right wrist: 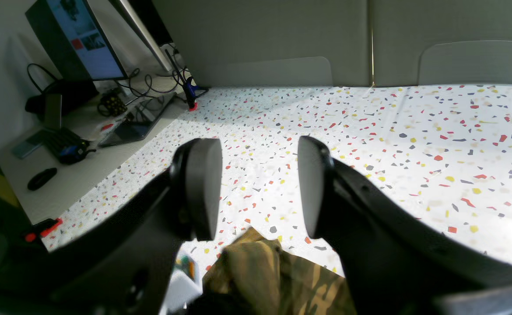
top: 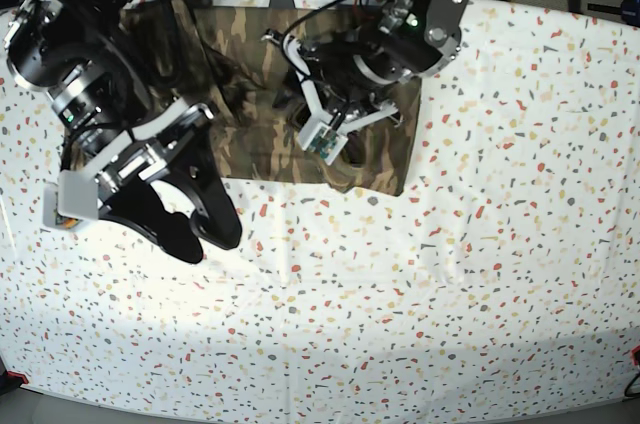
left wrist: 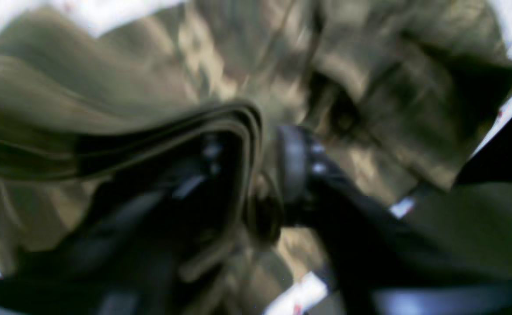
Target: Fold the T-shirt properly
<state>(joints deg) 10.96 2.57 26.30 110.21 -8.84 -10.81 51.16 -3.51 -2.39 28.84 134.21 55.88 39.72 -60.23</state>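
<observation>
The camouflage T-shirt (top: 250, 94) lies partly folded at the far middle of the table. My left gripper (top: 322, 126) reaches down onto its right half. In the blurred left wrist view the T-shirt (left wrist: 369, 87) fills the frame. A stack of folded cloth edges (left wrist: 247, 131) hangs between the spread fingers, and a gap shows beside the right pad (left wrist: 292, 162), so the left gripper (left wrist: 251, 166) is open. My right gripper (top: 200, 234) hovers over the bare table in front of the shirt's left part. Seen in its own view, the right gripper (right wrist: 258, 188) is open and empty, with a corner of the T-shirt (right wrist: 278, 280) below it.
A white speckled tablecloth (top: 420, 294) covers the table. A side desk (right wrist: 76, 175) with a monitor (right wrist: 76, 39), cables, a keyboard and a mouse stands to the left in the right wrist view. Two chair backs (right wrist: 475, 61) stand behind the far table edge.
</observation>
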